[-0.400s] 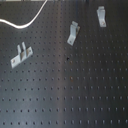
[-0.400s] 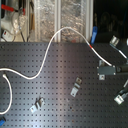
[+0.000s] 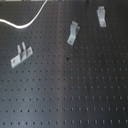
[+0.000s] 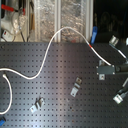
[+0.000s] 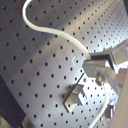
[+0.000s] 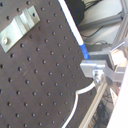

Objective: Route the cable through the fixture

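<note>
**Soft, low-res frames, even light**

All four views blurry and blocky. Black perforated metal breadboard (image 3: 75, 95) reads dim and matte in both exterior views, no hard shadows. In the first wrist view the board washes to pale grey glare. Thin white flexible cable (image 4: 47, 55) slightly blown out. Silver metal brackets (image 3: 73, 33) smeared, edges undefined. Second wrist view background bright, out of focus
</note>
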